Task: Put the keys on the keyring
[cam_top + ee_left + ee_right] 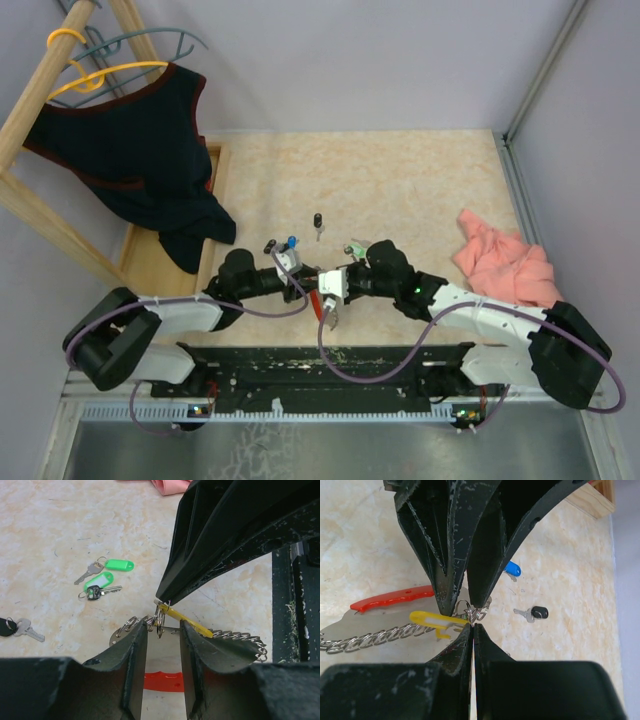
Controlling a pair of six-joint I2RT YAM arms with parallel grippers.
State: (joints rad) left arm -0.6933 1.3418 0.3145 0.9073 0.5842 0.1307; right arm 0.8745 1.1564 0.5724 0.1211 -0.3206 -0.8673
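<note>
Left end effector (162, 630) stands part open, its two fingers straddling a cluster of small wire rings (159, 621) at the end of the keyring (395, 596) where the red band and the metal chain (370, 640) come together; as far as the wrist views show, it clamps none of them. Meeting it tip to tip, the right end effector (472, 626) is fully closed and pinches the ring end of the yellow key (431, 618). That key's long axis runs away from the pinch alongside the chain, so it lies crosswise to the left fingers, not in line with them. From this meeting point the keyring trails back toward the arm bases; whether it rests on the bench (400, 180) or hangs a little above it, I cannot tell. The coming move seems to turn on one thing: the wire rings sit directly in the gap of the left fingers, while the yellow key's loop is held just beside them by the right, so the two parts to be joined are touching or nearly so, and only a short closing or twisting action at that spot looks needed. The other keys lie loose on the far side of the keyring: the green keys (119, 565) nearer the right arm, the blue key (513, 570) and a black key (538, 612) nearer the left, all apart from both end effectors.
</note>
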